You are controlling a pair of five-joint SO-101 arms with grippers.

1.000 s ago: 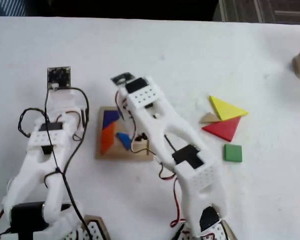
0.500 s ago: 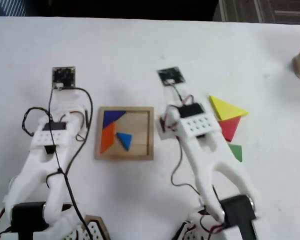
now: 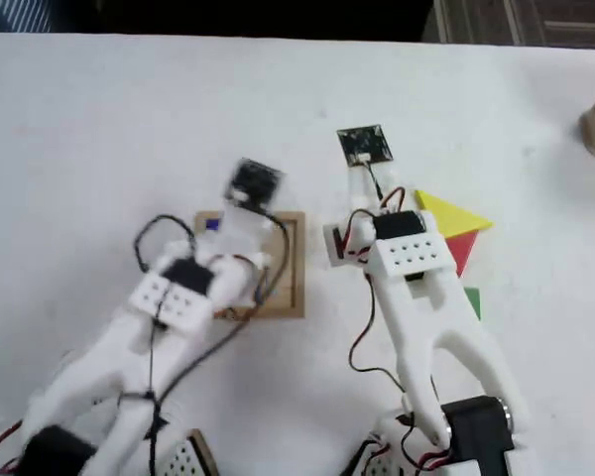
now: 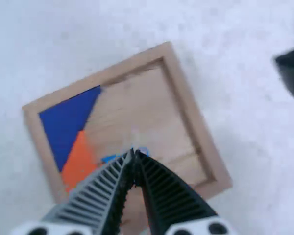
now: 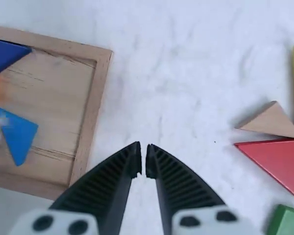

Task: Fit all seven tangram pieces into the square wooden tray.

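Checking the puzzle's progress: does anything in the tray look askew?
Yes: the small light-blue triangle lies loose mid-floor of the square wooden tray, tilted, not fitted flush beside the dark-blue triangle and orange piece.

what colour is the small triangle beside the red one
Tan; the small triangle shows best in right wrist view.

The left arm (image 3: 183, 293) lies slantwise across the square wooden tray (image 3: 297, 270) and covers most of it. The tray's right rim and part of its far rim show, with a scrap of a dark blue piece (image 3: 213, 225) in the far left corner. The right arm (image 3: 416, 278) reaches over the white table (image 3: 99, 109) just beside the tray. Beyond it the yellow triangle (image 3: 454, 212) lies in plain sight, while the red triangle (image 3: 460, 252) and the green square (image 3: 472, 300) (both partly under the arm) peek out at its side.
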